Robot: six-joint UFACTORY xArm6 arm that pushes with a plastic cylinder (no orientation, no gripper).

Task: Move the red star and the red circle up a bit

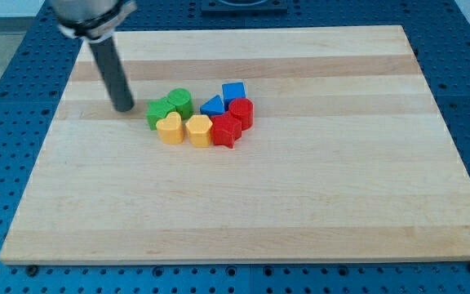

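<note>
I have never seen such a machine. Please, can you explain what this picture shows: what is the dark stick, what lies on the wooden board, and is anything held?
There is one picture, from a single camera looking down at a slant on a wooden board. The dark stick is the end of a robot arm; it has no hand, so it holds nothing and only pushes. My tip rests on the board, just left of a cluster of small blocks: a green star, a green circle, a yellow heart, a yellow hexagon, a red star, a red circle, a blue triangle and a blue cube.
</note>
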